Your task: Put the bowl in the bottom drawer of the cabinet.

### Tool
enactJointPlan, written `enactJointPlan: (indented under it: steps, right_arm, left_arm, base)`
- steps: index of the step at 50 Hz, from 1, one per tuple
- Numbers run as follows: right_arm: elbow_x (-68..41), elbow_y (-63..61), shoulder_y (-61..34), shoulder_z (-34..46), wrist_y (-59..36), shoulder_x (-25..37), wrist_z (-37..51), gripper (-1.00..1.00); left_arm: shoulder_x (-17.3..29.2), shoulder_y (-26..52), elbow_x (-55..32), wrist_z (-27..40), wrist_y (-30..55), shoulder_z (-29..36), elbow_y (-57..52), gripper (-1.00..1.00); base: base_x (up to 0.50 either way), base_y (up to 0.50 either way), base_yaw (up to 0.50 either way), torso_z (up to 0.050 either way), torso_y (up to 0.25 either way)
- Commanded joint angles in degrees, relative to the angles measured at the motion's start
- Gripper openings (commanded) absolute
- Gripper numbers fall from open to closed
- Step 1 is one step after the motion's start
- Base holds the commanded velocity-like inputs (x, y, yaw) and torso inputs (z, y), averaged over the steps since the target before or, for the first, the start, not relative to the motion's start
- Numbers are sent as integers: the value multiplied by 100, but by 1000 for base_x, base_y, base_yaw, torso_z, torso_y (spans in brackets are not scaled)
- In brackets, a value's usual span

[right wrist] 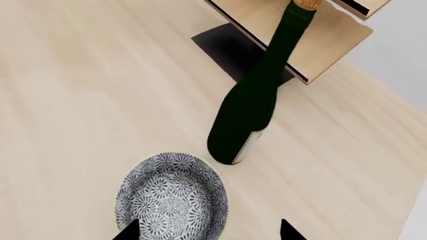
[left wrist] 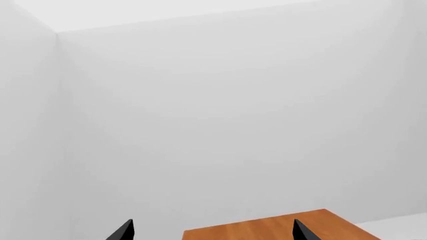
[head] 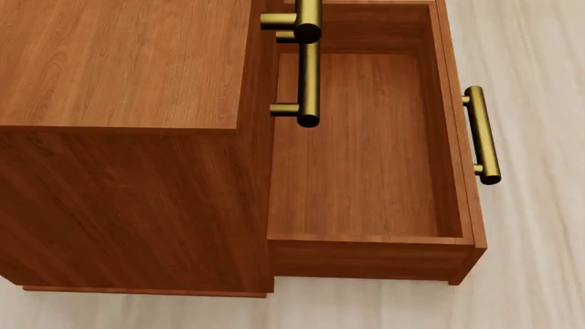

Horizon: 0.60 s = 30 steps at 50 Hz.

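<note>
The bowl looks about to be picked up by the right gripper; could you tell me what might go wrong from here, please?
The wine bottle stands upright close beside the bowl, so the right gripper could knock it over while closing in or lifting. The bowl's rim is curved, so a grip on it may slip. On the way into the bottom drawer, the bowl could also catch the upper drawers' brass handles overhanging the opening.

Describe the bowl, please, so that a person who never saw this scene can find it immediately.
In the right wrist view, find the pale wooden surface on which a tall dark green wine bottle stands before a light wooden rack. The bowl sits close beside the bottle's base, just above the right gripper. It is low, round and white, covered in a dense blue-grey floral pattern that nothing else here has.
</note>
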State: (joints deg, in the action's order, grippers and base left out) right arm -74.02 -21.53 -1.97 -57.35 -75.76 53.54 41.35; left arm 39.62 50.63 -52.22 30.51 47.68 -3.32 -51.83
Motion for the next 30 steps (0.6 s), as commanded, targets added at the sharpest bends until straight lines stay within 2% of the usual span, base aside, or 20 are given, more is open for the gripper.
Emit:
enactJointPlan:
  steps: [1,10,22,30]
  right_arm:
    - [128,424,-90,81,130,87,-31,100]
    - [242,755,-332,426,347,178,-47,100]
    - [688,1378,-732,1282,917,179,-274,100]
    - [854,1551,-682,1352,1067,143,-362,100]
  left_arm:
    - [43,28,-16,14,4,31,2,100]
    - [27,129,37,26,33,170,49,100]
    - [-9,321,132,56,106,391,154,100]
    - [-33,375,215,31,89,507,240,100]
  base:
    - [0,0,0,0,0]
    - [0,0,0,0,0]
    - [0,0,0,0,0]
    - [0,0,0,0,0]
